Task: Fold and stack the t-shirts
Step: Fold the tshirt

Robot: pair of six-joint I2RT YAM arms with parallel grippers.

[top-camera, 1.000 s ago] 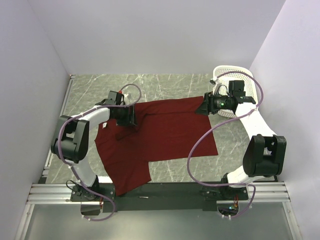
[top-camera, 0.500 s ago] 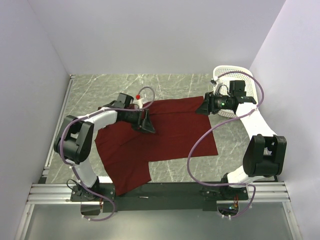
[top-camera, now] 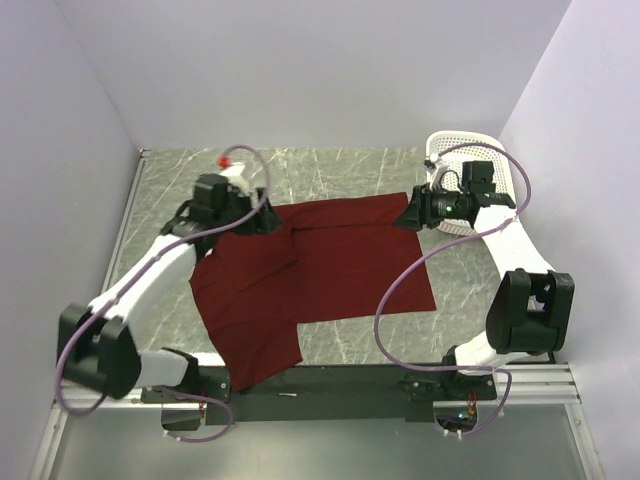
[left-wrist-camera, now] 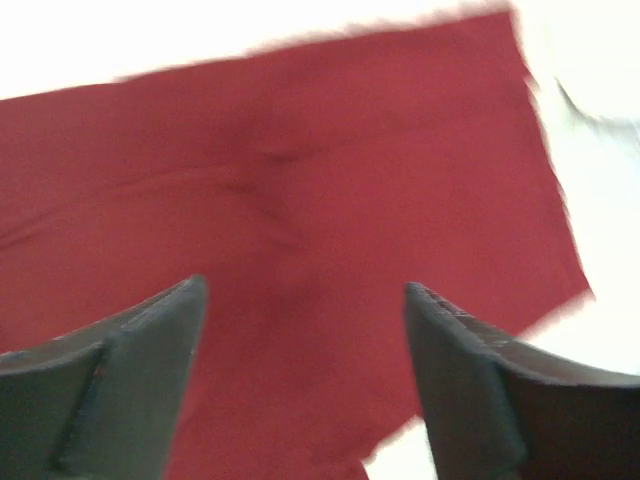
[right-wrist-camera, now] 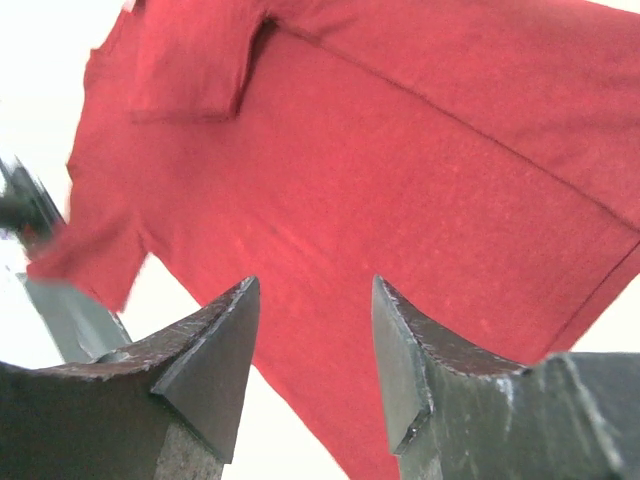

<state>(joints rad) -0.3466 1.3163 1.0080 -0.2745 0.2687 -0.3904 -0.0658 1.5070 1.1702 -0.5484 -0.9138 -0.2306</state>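
Left hand (top-camera: pixel 266 221) retreated to t-shirt (top-camera: pixel 345 265) edge — jaws apart.

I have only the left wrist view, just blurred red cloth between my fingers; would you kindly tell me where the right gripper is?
Observer: The right gripper hovers at the far right corner of the maroon t-shirt, jaws apart with nothing between them.
Operator: Thank you. Is the shirt folded at all?
Observer: One sleeve lies folded in over the body; the rest is spread out.
Operator: And where is the basket?
Observer: The white mesh basket stands in the far right corner, behind the right gripper.
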